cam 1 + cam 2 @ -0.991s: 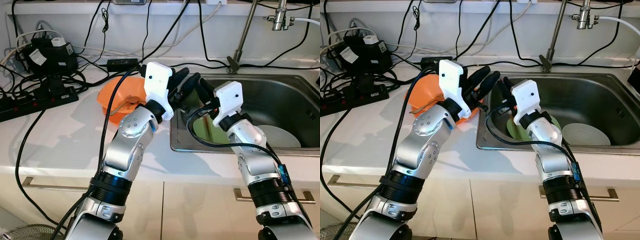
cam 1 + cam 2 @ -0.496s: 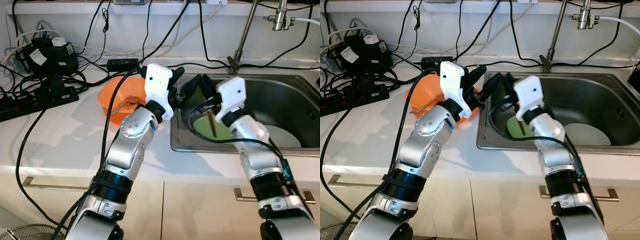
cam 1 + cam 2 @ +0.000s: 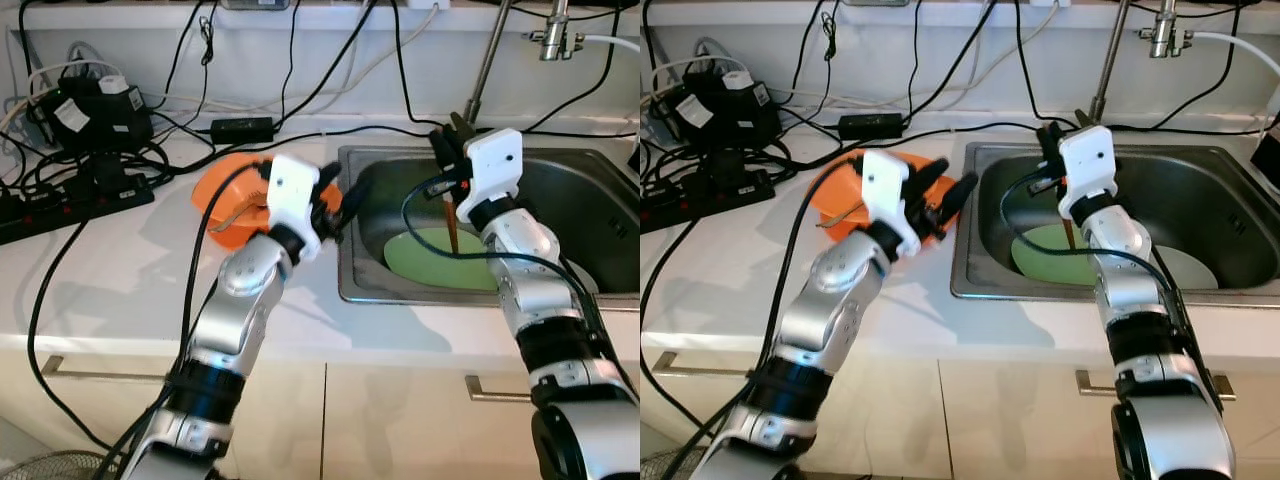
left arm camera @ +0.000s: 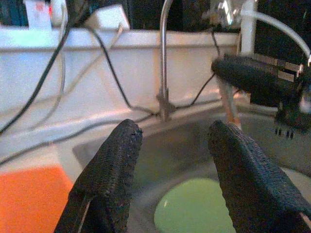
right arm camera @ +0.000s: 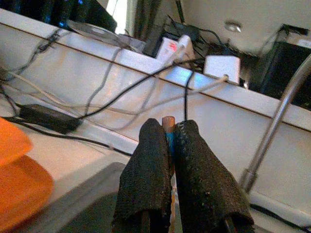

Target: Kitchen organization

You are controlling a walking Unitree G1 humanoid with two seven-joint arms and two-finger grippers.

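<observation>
Right gripper [image 3: 447, 152] pinched on brown chopstick [image 3: 452, 220], hanging over green plate [image 3: 440, 255] in sink [image 3: 600, 165]. Left gripper [image 3: 335, 205] spread wide, empty, beside orange bowl [image 3: 225, 195]. Advise keeping clamp firm, lifting straight, clearing faucet [image 3: 485, 65].

power strip [image 3: 60, 205] | black cables [image 3: 300, 60] | faucet [image 3: 485, 65] | cabinet handles [image 3: 90, 372]

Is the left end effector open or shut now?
Open. Its wrist view shows the left end effector with a wide gap between its fingers, nothing held.
</observation>
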